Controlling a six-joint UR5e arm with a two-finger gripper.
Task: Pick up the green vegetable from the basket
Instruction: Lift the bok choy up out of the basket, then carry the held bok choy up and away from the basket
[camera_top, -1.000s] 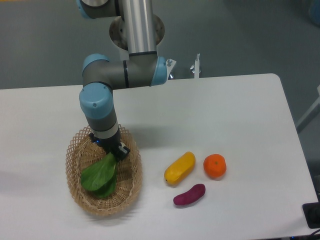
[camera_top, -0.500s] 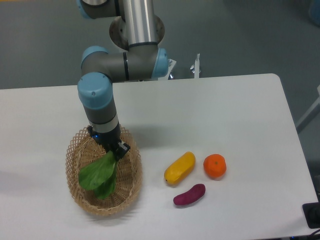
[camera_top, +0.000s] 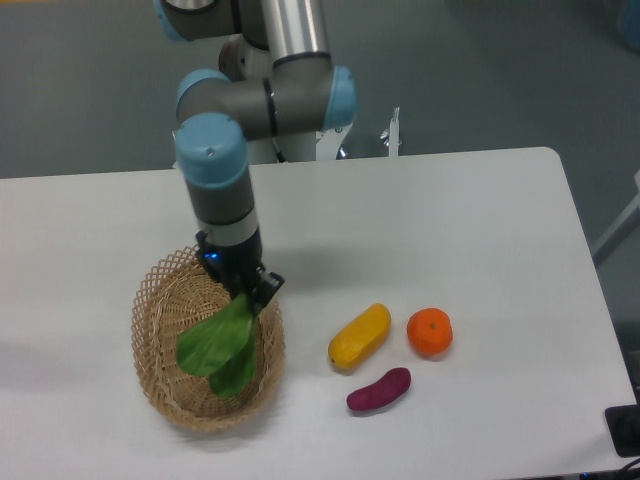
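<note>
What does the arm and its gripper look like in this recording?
The arm has smooth silver-grey tube sections with light blue caps at the joints, rounded and bulky. A dark band rings the wrist section. The gripper is small and black, with a faint blue light near its base. No loose cables show.

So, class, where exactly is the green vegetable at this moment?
The green vegetable hangs from the gripper over the basket, on the table's left side, left of the yellow vegetable.

Dark green vegetable (camera_top: 220, 347) hangs leaves-down over the oval tan wicker basket (camera_top: 160, 390).
</note>
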